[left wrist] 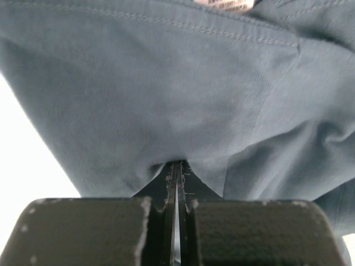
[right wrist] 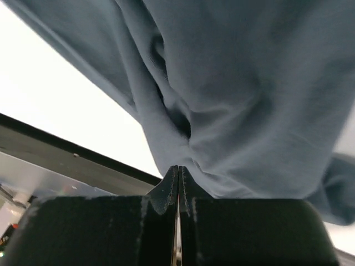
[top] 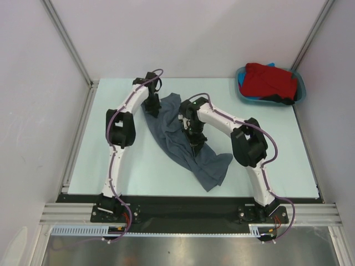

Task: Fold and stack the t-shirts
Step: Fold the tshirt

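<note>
Two tools are clamped shut on one garment. The left tool (top: pixel 151 106) pinches the far end of the slate-grey t-shirt (top: pixel 213 166), and the right tool (top: pixel 195 145) pinches a bunched fold nearer its middle. In each wrist view the dark, flat fingers meet, with a tuck of grey cloth caught at their tips.

The shirt is soft, matte knit. It is creased and rumpled rather than spread flat, with a stitched hem showing in the left wrist view and deep folds gathering toward the grip in the right wrist view. It lies on the pale, smooth table (top: pixel 277 149) as a long, uneven strip. Its long axis runs diagonally, from the far end by the left tool down to a broader, squarish flap at the near right, close to the right arm's base.

Well apart, at the far right corner of the table, sits the teal tub (top: pixel 300 88), a shallow plastic tub with rounded corners. The red t-shirt (top: pixel 269 80) is heaped in it, loosely crumpled. Blue cloth (top: pixel 243 84) shows at its left edge and black cloth (top: pixel 287 101) at its near right edge.
</note>
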Robot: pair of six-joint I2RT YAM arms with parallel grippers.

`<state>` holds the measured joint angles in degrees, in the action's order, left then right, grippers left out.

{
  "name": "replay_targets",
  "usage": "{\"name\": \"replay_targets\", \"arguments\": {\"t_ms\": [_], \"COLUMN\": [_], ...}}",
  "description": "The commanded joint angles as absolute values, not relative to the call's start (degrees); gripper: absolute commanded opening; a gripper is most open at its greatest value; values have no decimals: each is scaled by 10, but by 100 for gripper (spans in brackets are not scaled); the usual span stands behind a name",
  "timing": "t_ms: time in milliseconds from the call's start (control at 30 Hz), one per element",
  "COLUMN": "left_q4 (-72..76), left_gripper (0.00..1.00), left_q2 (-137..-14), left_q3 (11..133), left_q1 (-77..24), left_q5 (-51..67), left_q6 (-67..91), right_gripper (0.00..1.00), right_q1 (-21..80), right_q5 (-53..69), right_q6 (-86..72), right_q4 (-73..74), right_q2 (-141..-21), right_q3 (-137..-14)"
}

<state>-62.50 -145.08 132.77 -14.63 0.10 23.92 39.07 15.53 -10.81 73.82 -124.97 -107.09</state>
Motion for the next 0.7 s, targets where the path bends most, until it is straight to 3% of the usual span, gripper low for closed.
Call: {"name": "replay_targets", "arguments": {"t_ms": [0, 367, 667], "left_q4": [-614, -562, -458], "left_gripper": [0, 0, 0], "left_q2": [-1498, -1525, -1534], "left_q3": [1376, 1424, 1442], "left_q1": [-147, -143, -132], "left_q5": [-8, 44, 119], "left_q6": [244, 256, 306], "right_gripper": [0, 0, 0], "right_q1": [397, 403, 457], "right_q5": [153, 68, 192], "right_q6": [-119, -149, -135], "right_q4": [709, 606, 577], "right_q2": [-1245, -1275, -1319], "right_q3": [-1019, -955, -953]}}
